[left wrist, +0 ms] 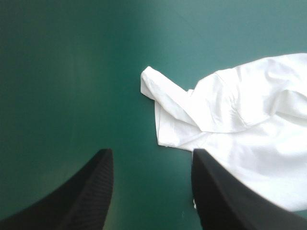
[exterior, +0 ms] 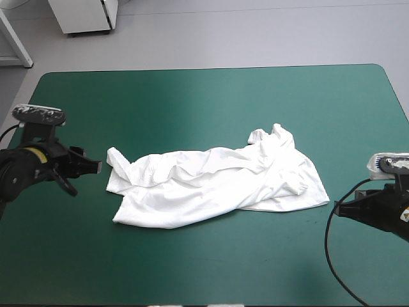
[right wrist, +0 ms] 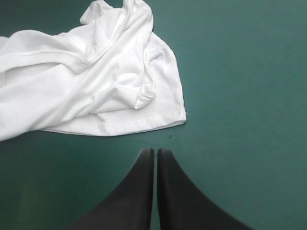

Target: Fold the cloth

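T-shirt: crumpled, partly spread, mid-table on teal-green cover. Left gripper: fingers spread, empty, near shirt's left end. Right gripper: fingers pressed together, empty, just short of shirt's right hem.

Left arm black, yellow marking; left pincer black curved fins, ribbed.

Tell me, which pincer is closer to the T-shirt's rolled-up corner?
Left. The rolled-up corner lies just ahead of the open left pincer. The shut right pincer sits off the opposite end of the T-shirt.
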### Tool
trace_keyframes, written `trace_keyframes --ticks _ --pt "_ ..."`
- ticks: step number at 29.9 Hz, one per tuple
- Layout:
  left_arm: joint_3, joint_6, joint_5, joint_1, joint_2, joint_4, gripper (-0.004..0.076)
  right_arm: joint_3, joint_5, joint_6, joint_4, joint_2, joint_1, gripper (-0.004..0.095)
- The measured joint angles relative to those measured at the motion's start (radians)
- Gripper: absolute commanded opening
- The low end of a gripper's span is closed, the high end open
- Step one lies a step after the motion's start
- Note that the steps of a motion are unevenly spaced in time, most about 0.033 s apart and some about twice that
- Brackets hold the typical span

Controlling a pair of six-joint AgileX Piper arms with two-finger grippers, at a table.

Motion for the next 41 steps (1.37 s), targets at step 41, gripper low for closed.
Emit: trace_keyframes --ticks 41 --pt "-0.219 0.080 -0.103 0.189 0.862 -0.146 0.0393 -0.335 0.071 0.021 -0.020 0.612 0.000 0.0491"
